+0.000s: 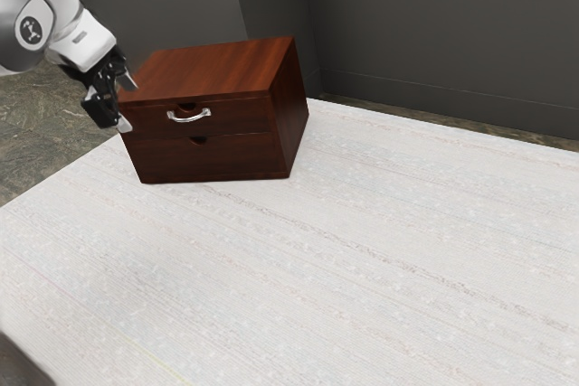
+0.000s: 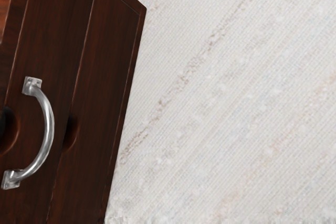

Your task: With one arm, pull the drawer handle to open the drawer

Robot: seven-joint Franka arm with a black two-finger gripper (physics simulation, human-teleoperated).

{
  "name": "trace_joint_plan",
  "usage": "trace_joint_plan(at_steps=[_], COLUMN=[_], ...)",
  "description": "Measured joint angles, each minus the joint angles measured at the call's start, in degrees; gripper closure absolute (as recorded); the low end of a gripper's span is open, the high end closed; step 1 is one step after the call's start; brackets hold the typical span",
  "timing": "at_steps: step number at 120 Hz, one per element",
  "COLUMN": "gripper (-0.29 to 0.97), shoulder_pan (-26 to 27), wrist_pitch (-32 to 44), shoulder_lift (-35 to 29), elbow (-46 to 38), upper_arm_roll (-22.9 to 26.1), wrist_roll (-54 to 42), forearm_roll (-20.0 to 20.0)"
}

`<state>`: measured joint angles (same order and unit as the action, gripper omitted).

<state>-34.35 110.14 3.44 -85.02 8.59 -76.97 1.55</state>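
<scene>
While the gripper hangs at the corner of the wooden cabinet nearest the exterior view's left, the drawer handle sits well apart from it, further toward the exterior view's right, in the middle of the upper drawer. The gripper is level with that upper drawer front and just beside the cabinet's edge, not on the handle; whether it is spread or closed cannot be told from these renders. The upper drawer's front lies flush with that of the lower drawer, so the drawer looks shut. From the arm's side the exterior view gives the whole cabinet, its flat reddish-brown top and side wall, the white and grey arm coming in from the upper left, and a small notch in the lower drawer's front. The wrist view comes close on the cabinet's front instead: the handle is a curved silver bar fixed at two square ends, with a dark recess in the wood behind it, and beside it runs the seam between the two drawer fronts. The cabinet stands on a pale, whitish table with faint streaks of grain, which spreads wide past the cabinet in the wrist view. Behind it rise dark grey walls, and a mottled grey-brown floor lies at the exterior view's left.
</scene>
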Motion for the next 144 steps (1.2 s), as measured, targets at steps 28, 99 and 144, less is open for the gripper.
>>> trace_joint_plan(at_steps=[28, 99, 144], gripper=[0.0, 0.09, 0.16], shoulder_pan=[-0.7, -0.4, -0.6], wrist_pitch=[3.3, 13.2, 15.9], shoulder_lift=[3.0, 5.2, 14.3], elbow=[0.0, -5.3, 3.2], upper_arm_roll=[3.1, 3.4, 3.6], wrist_roll=[-1.1, -3.5, -4.2], forearm_roll=[-0.1, -0.3, -0.1])
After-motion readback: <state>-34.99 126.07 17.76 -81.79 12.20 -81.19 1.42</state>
